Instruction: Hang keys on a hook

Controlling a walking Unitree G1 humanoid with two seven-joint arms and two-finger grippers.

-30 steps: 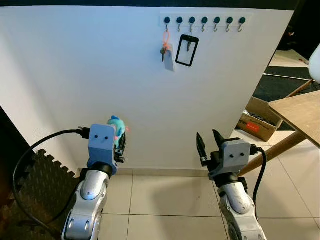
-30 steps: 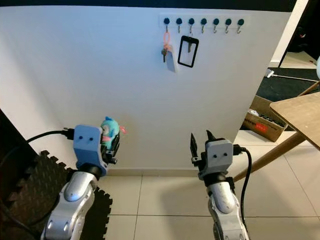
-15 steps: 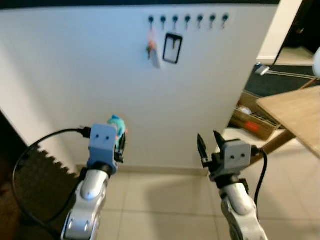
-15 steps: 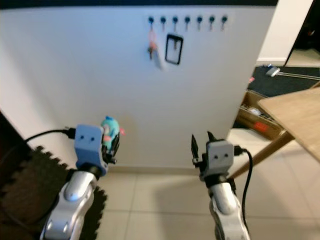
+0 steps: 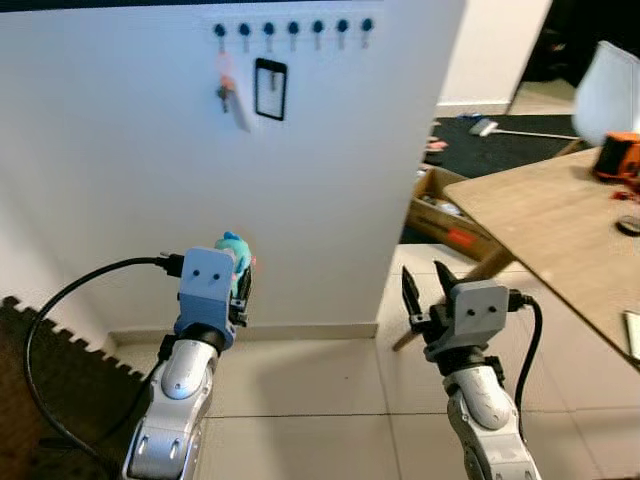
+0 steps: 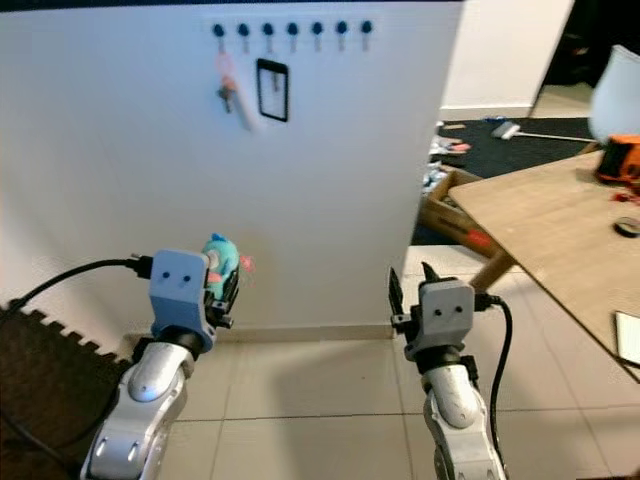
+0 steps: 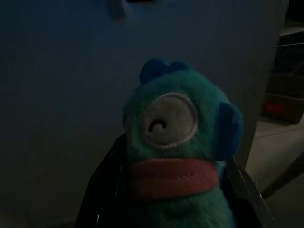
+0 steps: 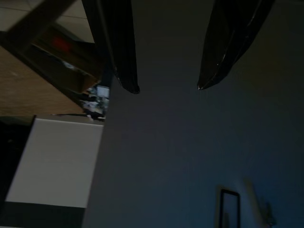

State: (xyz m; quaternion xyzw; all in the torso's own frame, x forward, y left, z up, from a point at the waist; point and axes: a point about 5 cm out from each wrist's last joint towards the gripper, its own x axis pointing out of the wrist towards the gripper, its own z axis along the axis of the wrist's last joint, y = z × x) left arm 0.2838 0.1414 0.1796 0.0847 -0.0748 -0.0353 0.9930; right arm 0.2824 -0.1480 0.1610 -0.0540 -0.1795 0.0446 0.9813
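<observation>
Both eye views are evenly and brightly lit. The white wall [image 5: 330, 180] shows no glare. Soft shadows of both arms fall on the floor tiles [image 5: 310, 400] below it. The keys [image 5: 228, 90] hanging on the wall are smeared by motion blur. Both wrist views are very dark, with a blue cast.

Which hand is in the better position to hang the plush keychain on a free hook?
The left hand, probably. It already grips the plush keychain, and the hook rail is up on the wall on its side. The right hand is open and holds nothing.
</observation>
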